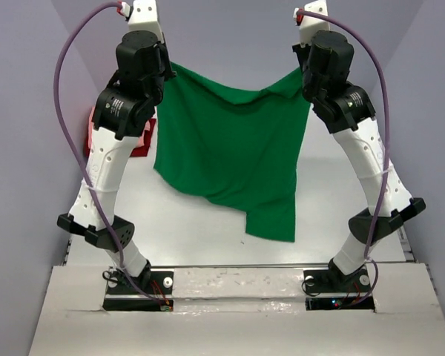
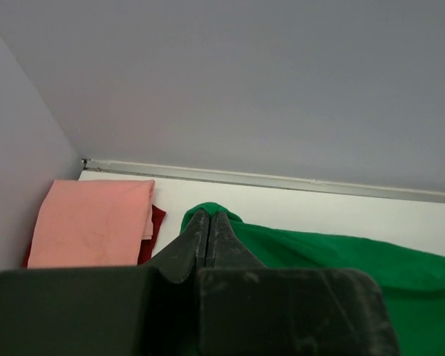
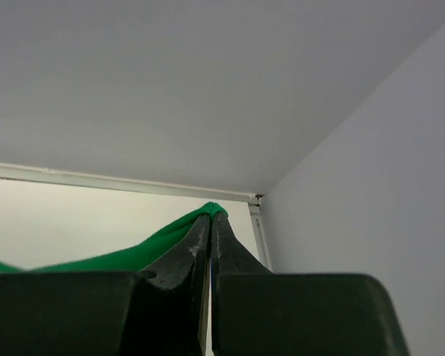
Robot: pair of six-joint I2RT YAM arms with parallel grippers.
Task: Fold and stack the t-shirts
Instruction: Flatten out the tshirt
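Hanging mid-frame over the surface (image 1: 196, 230), the green t-shirt (image 1: 230, 156) is stretched between the left tool (image 2: 209, 222) and right tool (image 3: 210, 221), each clamped tight on a top corner, probably to spread it for folding.

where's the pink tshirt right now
In the left wrist view the salmon-pink t-shirt lies folded at the far left of the table beside the side wall, on top of the dark red t-shirt, left of the lifted green t-shirt.
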